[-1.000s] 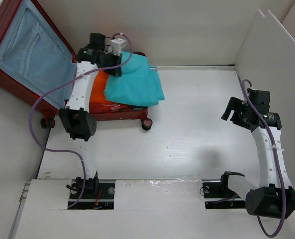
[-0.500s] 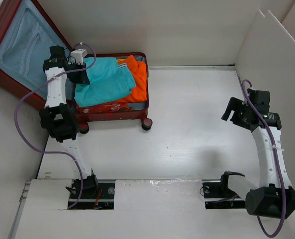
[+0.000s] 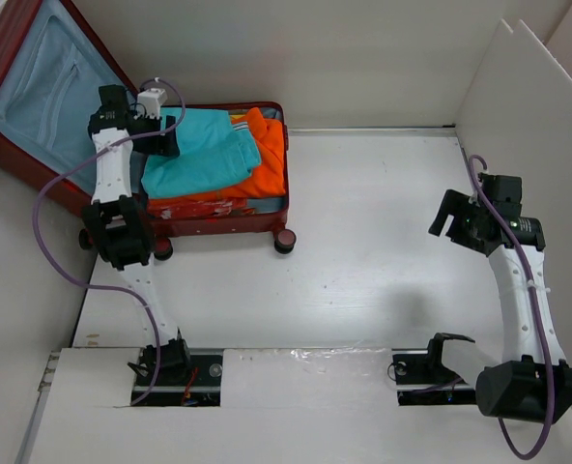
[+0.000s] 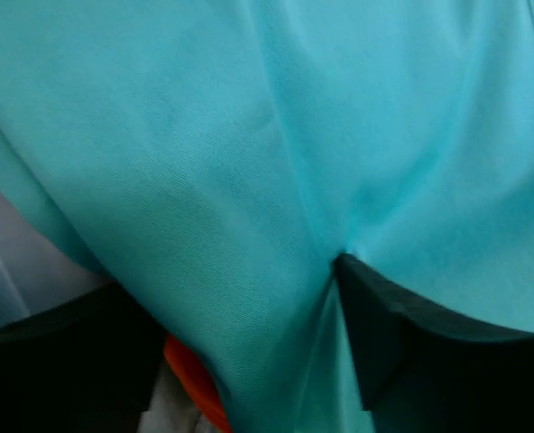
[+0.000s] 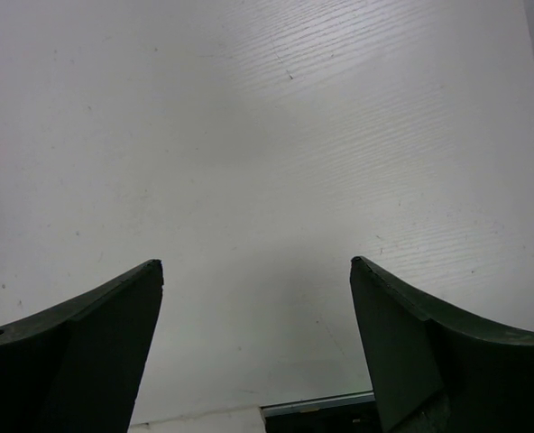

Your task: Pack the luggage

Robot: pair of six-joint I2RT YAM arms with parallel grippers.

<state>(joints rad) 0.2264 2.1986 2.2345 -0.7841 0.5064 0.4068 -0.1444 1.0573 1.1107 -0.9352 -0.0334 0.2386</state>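
The luggage [image 3: 218, 224], a dark red hard-shell suitcase, lies open at the back left, its lid with light blue lining [image 3: 54, 87] leaning back. In its base a teal garment [image 3: 199, 150] lies bunched over an orange garment [image 3: 267, 159]. My left gripper [image 3: 167, 138] sits at the teal garment's left end, down in the case. In the left wrist view its jaws stand apart, with teal cloth [image 4: 249, 162] draped between them and a bit of orange [image 4: 195, 379] below. My right gripper [image 3: 447, 215] hangs open over the bare table [image 5: 267, 135] at the right, holding nothing.
White foam boards [image 3: 518, 116] wall off the right side. A black suitcase wheel [image 3: 284, 242] sticks out toward the table's middle. The left arm's purple cable [image 3: 49, 222] loops beside the lid. Both arm bases sit at the near edge.
My left arm swung left across the case, dragging the teal garment off the right rim into the base, and its jaws have opened. The right arm has not moved.
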